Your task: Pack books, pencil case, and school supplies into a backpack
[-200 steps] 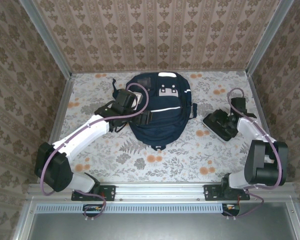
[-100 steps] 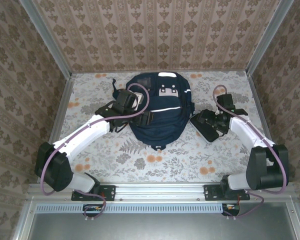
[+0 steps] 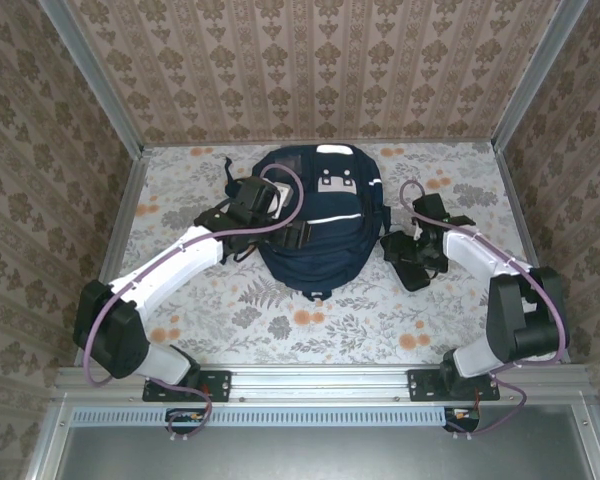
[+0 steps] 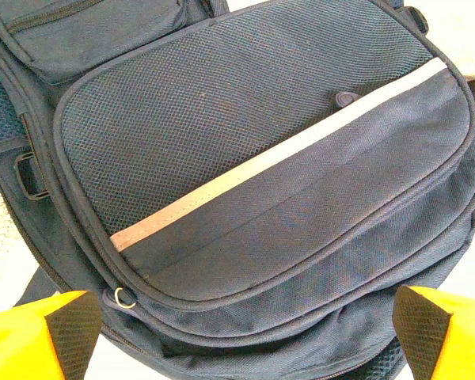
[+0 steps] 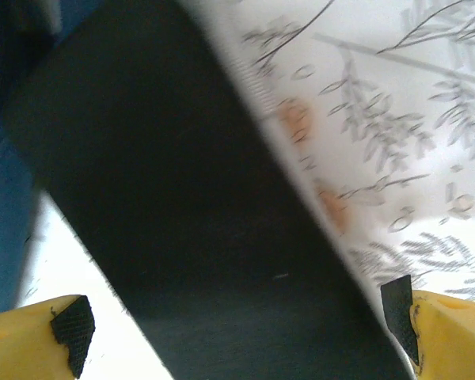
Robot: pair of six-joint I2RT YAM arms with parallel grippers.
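Floral table (image 3: 280, 310): black book (image 5: 190, 214) under spread right tool (image 5: 236, 318), beside backpack (image 3: 315, 225).

A: The overhead view is evenly and softly lit. The large navy-blue fabric backpack (image 3: 320, 235) throws only a faint, short shadow on the pale floral-print table surface (image 3: 380, 310), and nothing glares.

B: The left wrist view is crisp — the mesh weave reads thread by thread — yet the table at its corners burns out to white.

A: The right wrist view is the poorest: the flat black paperback (image 5: 182, 222) is smeared, its edge soft, and the print beside it blurs.
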